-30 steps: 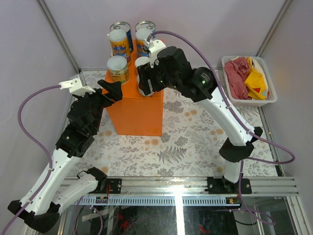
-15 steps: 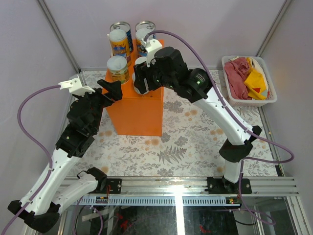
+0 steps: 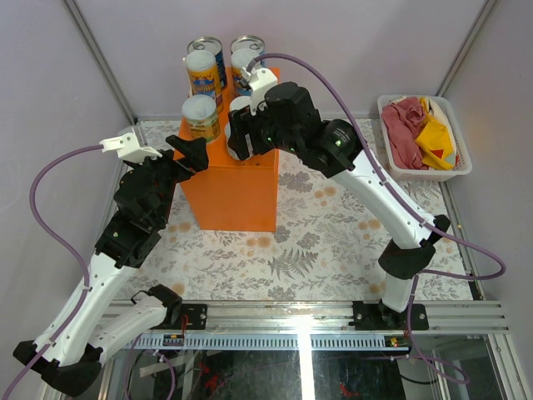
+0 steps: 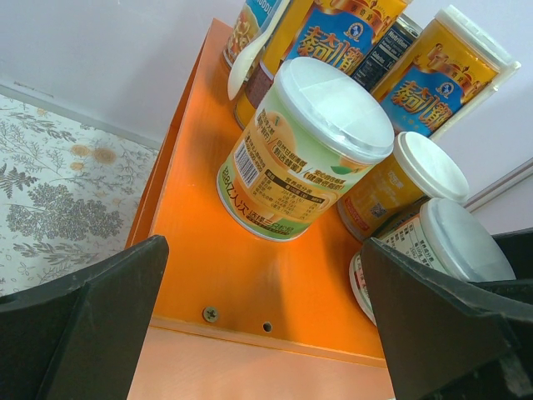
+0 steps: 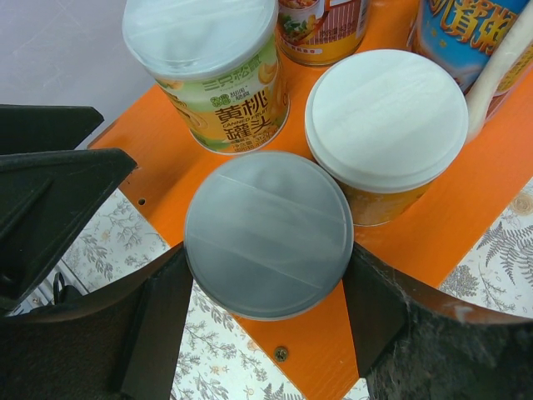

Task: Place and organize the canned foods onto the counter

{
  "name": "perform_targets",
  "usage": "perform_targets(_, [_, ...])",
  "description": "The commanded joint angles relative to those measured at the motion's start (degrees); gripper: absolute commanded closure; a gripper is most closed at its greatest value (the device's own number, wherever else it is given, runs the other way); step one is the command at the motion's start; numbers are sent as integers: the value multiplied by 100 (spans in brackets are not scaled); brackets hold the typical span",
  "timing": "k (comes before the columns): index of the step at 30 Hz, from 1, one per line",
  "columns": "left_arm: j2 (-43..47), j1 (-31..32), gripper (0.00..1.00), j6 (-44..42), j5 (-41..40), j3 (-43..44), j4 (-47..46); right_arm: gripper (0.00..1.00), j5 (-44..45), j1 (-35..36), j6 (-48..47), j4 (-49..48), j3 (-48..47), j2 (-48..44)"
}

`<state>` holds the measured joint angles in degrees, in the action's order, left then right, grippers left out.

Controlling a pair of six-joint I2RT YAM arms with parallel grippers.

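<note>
Cans [image 3: 205, 71] on counter [image 3: 233, 187] | floral table [image 3: 316, 242] | right hand [image 5: 265, 275] grasping pale-lidded can [image 5: 266, 217] | left hand [image 4: 262, 246] released

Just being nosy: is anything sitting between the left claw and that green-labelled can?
Nothing but bare orange box top, seen in the left wrist view; the left gripper is open, short of the can.
</note>
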<state>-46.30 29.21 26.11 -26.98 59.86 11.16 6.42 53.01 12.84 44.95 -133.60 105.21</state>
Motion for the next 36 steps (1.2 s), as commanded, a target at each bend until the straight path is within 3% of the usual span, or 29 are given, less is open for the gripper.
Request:
perform_targets(1, [67,14,0,-70,-79,-45,-298,40,-62,56,70,465,124,-79])
perform_targets(20, [13,17,0,6,8,25,-272,40,-19,132,44,657,83,-232])
perform_targets(27, [6,15,0,17,18,60,-245,21,-73,134,68,664,205,-221])
perform_targets(31, [4,14,0,17,18,74,-229,1,-105,136,43,581,270,-252])
perform_targets(36, [35,14,0,26,9,69,-219,0,-53,134,23,462,354,-340])
